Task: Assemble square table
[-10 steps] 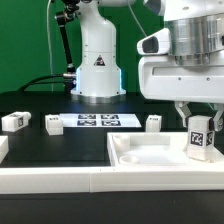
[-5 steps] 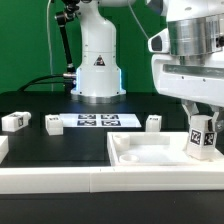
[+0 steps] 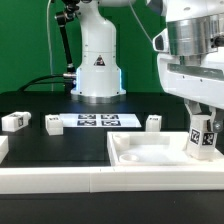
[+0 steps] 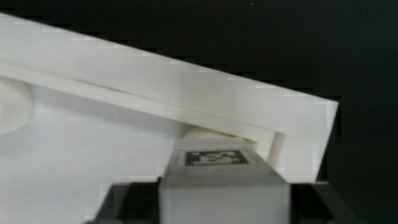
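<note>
The white square tabletop (image 3: 150, 152) lies on the black table at the exterior view's right, rim up. My gripper (image 3: 203, 128) is part open around a white tagged leg (image 3: 203, 138) that stands upright on the top's corner at the exterior view's right. In the wrist view the leg (image 4: 217, 165) stands between the dark fingers (image 4: 134, 200), over the tabletop's corner rim (image 4: 285, 130). Three more legs lie on the table: one (image 3: 13, 121), one (image 3: 50, 124) and one (image 3: 153, 122).
The marker board (image 3: 98, 121) lies flat in the middle before the robot base (image 3: 98, 70). A long white border wall (image 3: 70, 180) runs along the front edge. A green backdrop stands behind.
My gripper has turned in place over the tabletop's corner. The loose legs have not moved.
</note>
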Controlling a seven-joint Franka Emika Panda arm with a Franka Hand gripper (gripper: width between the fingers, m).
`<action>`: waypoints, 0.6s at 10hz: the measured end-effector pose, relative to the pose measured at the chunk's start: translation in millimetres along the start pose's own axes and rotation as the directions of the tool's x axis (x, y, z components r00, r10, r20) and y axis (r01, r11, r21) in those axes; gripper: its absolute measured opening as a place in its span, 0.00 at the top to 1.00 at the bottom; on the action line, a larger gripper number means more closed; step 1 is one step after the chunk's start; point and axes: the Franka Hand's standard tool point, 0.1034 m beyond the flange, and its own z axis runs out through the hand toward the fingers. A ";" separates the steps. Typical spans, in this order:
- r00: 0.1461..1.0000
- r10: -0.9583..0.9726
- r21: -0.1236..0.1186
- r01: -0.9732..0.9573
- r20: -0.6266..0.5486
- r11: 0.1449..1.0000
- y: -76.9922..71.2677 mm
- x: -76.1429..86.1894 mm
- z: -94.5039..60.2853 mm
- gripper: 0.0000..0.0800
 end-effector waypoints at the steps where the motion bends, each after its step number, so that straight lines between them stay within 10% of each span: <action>1: 0.998 -0.069 -0.004 0.069 0.000 0.998 0.6 0.2 0.0 0.30; 6: 0.864 -0.503 -0.033 0.503 0.007 0.864 0.6 -0.3 -1.6 0.19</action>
